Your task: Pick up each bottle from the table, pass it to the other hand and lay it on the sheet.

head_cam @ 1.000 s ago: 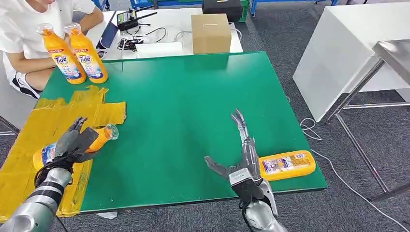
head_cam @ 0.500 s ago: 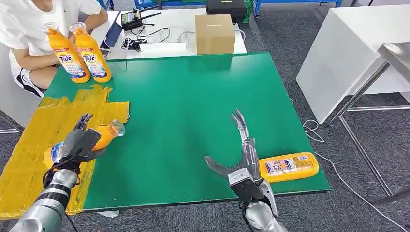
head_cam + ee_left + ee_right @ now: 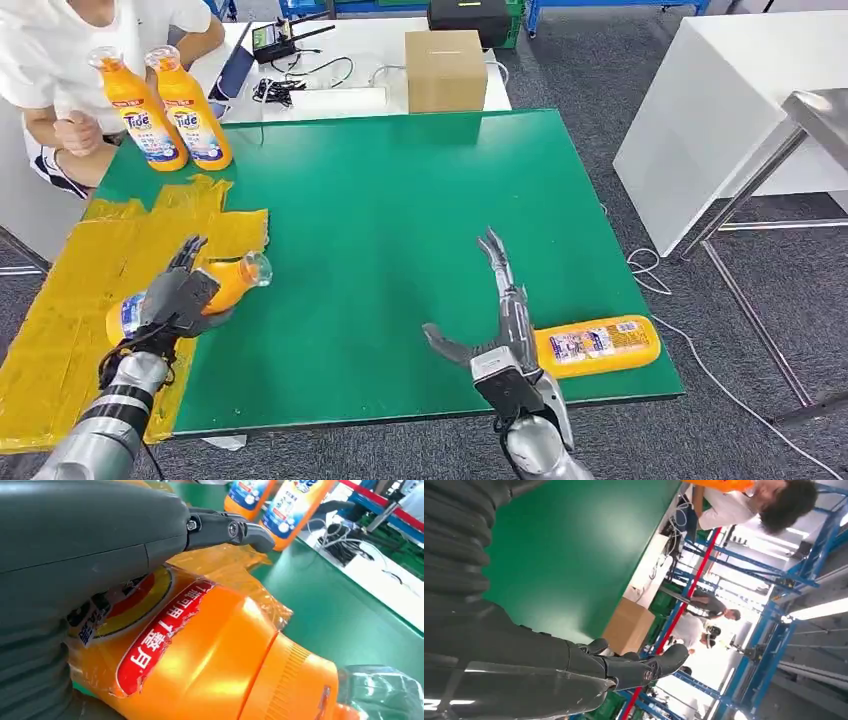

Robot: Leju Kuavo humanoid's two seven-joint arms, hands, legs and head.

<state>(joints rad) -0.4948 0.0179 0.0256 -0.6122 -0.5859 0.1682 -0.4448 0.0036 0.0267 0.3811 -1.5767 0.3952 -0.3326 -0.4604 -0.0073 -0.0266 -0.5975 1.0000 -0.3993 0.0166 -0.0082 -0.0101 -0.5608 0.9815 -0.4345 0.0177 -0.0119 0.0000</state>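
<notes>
Bottles are what this job turns on, and from where I stand the one on the left is the live one: the left hand point(image 3: 178, 298) is open around an orange bottle point(image 3: 228, 281), lying on its side at the edge of the yellow sheet point(image 3: 60, 300), its clear cap towards the green surface point(image 3: 400, 200). I take this for the laying-down step; what it needs next, I'd say, is for the hand to move clear. Further right, the right hand point(image 3: 495, 320) is spread wide and holds nothing, just beside a second bottle point(image 3: 595, 345) lying flat near the surface's front corner.
</notes>
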